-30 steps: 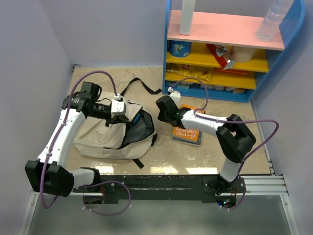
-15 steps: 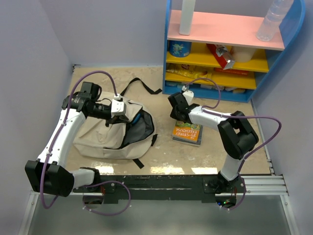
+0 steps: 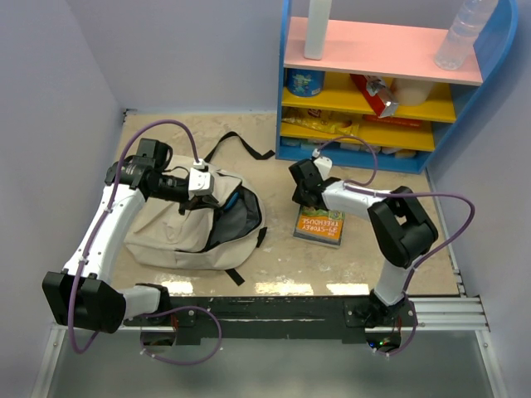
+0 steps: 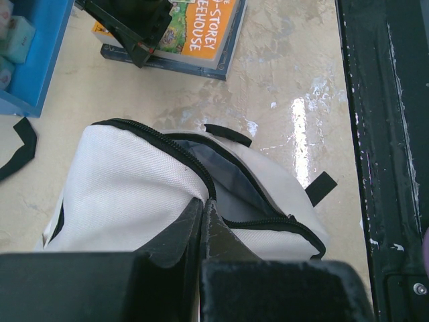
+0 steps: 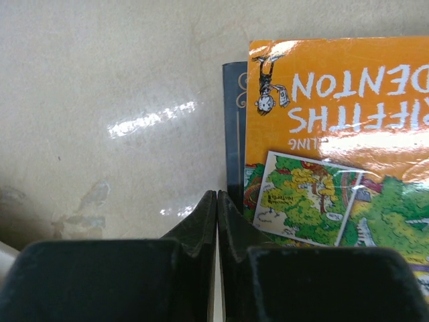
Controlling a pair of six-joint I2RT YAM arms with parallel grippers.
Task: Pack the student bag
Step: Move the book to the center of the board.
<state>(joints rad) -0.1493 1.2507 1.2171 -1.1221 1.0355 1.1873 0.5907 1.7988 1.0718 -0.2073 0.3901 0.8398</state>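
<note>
Large soft cream canvas student bag with black straps – lying on left half of beige marbled table, main zipper open, dark lining showing. Left pincer pressed together, pinching bag fabric at zipper edge. Right pincer pressed together, nothing between fingers – tips at corner of glossy orange paperback, which lies on dark blue book, just right of bag. Blue shelf unit with pink top board behind.
</note>
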